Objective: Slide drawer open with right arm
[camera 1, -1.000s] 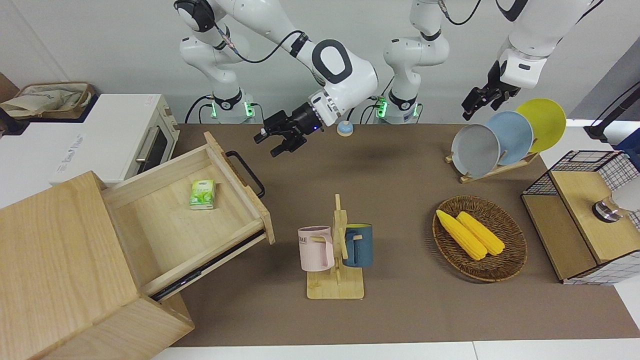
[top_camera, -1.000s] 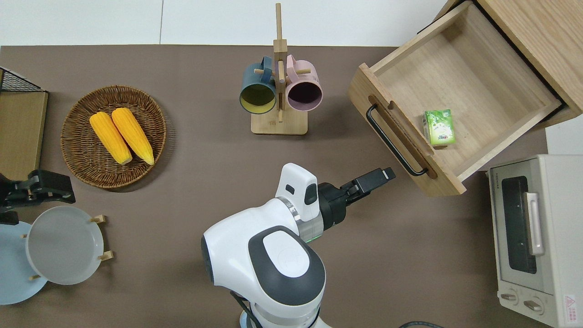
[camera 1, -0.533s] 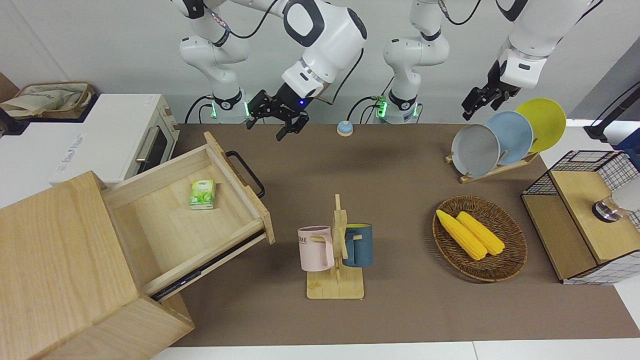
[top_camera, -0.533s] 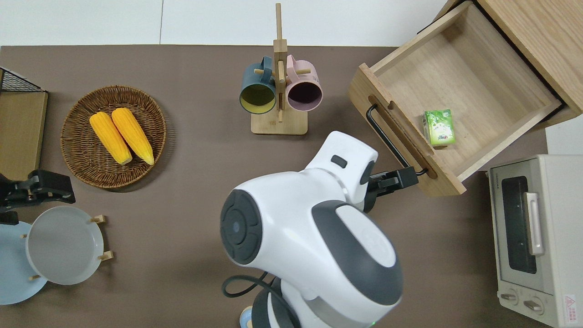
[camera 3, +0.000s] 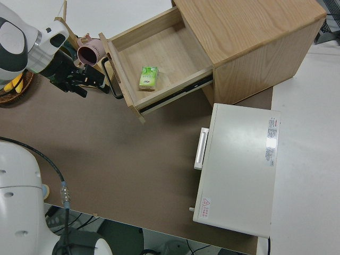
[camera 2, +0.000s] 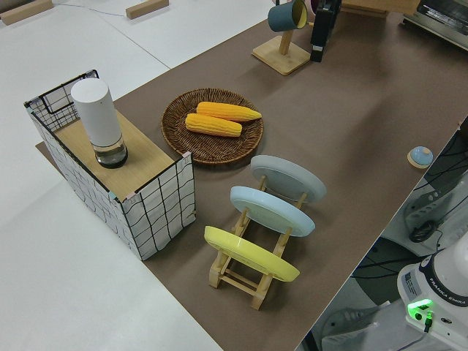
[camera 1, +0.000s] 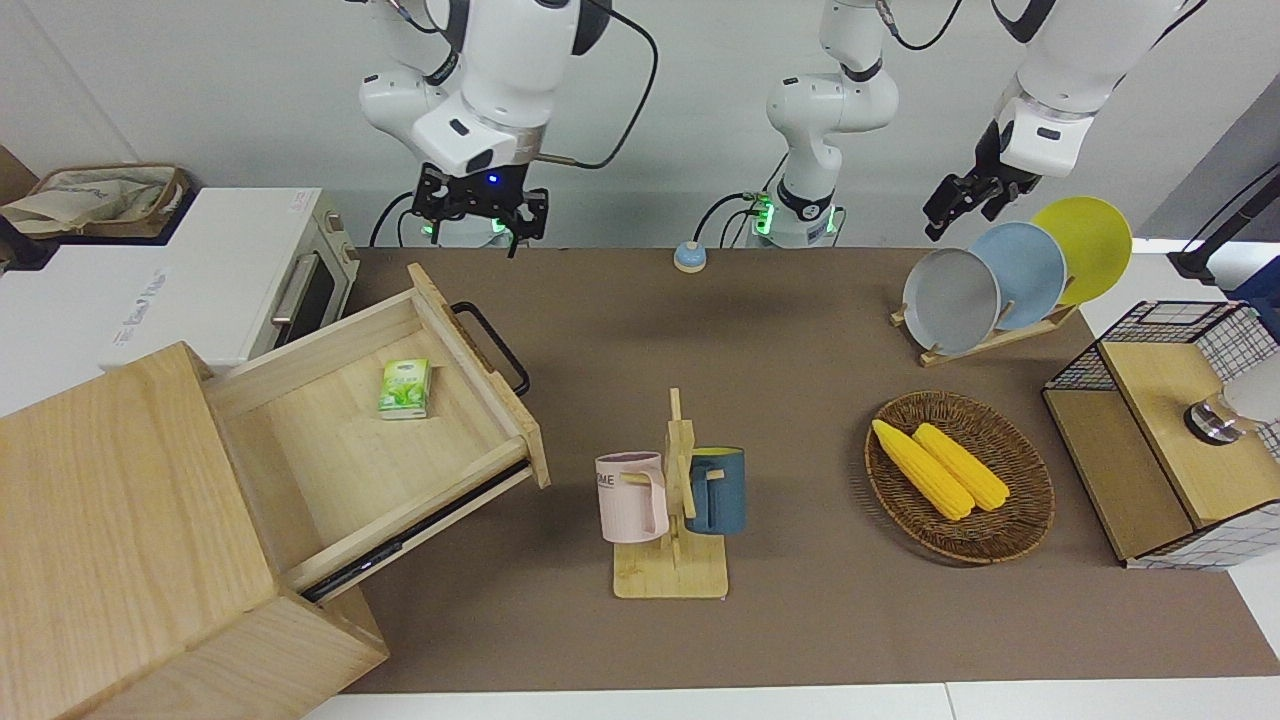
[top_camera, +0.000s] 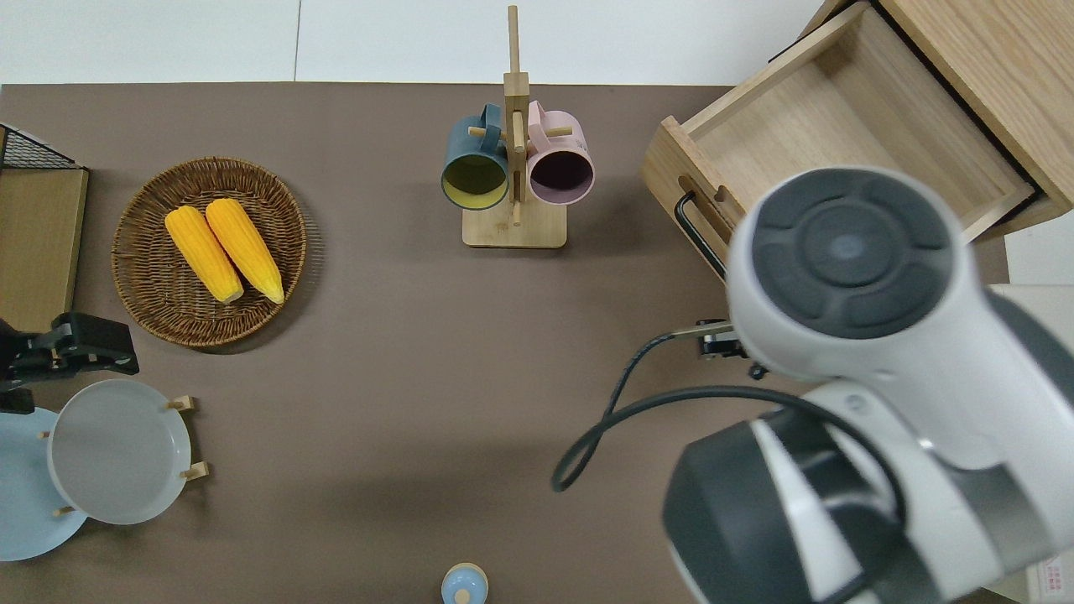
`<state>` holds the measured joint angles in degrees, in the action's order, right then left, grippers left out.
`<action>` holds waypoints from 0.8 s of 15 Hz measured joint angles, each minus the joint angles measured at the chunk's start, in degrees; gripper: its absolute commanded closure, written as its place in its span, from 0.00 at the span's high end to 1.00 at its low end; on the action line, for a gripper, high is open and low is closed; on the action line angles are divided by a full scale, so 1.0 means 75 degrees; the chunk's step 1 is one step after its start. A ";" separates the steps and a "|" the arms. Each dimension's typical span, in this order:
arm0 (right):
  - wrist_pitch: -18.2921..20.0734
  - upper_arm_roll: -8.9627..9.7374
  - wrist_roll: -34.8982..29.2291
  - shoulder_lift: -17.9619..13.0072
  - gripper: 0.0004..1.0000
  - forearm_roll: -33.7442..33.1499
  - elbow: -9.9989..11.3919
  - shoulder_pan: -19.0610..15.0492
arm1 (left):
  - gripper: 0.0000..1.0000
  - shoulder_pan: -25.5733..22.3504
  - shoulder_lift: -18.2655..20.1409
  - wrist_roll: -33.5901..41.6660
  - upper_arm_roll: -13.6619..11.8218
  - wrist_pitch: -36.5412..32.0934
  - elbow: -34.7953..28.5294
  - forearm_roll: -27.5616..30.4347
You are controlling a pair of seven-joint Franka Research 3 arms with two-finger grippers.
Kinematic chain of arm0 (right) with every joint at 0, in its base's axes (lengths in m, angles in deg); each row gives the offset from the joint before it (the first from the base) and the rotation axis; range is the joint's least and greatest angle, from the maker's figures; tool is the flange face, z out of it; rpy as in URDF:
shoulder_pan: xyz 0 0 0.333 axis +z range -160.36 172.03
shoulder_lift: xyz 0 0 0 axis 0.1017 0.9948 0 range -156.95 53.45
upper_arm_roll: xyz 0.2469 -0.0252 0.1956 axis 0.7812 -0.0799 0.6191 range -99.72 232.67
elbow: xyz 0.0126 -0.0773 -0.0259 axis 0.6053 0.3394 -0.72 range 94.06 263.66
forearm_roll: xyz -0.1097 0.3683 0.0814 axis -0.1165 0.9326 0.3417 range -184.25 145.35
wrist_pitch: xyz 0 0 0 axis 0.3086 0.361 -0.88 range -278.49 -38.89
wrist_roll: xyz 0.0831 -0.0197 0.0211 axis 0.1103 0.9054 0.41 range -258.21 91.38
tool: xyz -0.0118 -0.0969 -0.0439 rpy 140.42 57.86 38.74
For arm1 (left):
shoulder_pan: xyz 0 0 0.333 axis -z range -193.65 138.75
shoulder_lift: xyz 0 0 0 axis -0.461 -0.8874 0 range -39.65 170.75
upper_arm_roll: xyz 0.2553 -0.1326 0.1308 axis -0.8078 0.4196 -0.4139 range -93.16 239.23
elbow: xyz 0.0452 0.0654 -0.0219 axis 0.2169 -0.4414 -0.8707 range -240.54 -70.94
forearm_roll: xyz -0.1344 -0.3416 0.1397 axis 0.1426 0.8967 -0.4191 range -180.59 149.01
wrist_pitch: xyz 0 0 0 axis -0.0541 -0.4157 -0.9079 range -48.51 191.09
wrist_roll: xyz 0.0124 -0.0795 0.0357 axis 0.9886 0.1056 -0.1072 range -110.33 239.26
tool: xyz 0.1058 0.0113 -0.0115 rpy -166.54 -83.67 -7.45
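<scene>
Robot lab with a mock kitchen: two white arms (camera 1: 500, 60) bolted at the edge of a worktop (camera 1: 800, 330) under a brown mat, cables and green base lights showing, bare white walls. Kitchen props on top: toaster oven (camera 1: 230, 280), wooden cabinet (camera 1: 120, 520) with its drawer (camera 1: 380, 440) out, mug rack (camera 1: 675, 500), plate rack (camera 1: 1000, 280), basket (camera 1: 1000, 540) of corn (camera 1: 940, 468), wire-mesh box (camera 1: 1180, 420). A bell-like blue button (camera 1: 690, 257) sits near the arm bases.
</scene>
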<state>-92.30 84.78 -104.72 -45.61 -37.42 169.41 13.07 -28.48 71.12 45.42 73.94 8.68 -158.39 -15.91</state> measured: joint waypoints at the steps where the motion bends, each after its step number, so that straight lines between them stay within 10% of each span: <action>1: -0.0003 -0.0282 0.0274 -0.0183 0.99 0.0305 -0.0004 -0.0056 | 1.00 0.0000 0.0000 0.0000 0.0000 0.0000 0.0000 0.0000; 12: -0.0147 -0.2558 0.1008 -0.0852 0.99 0.2547 0.0379 -0.0225 | 0.99 0.0000 0.0000 0.0001 0.0000 0.0000 0.0000 0.0000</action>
<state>-93.41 65.60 -97.16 -52.00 -18.32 172.26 11.38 -28.48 71.12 45.42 73.94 8.68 -158.39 -15.91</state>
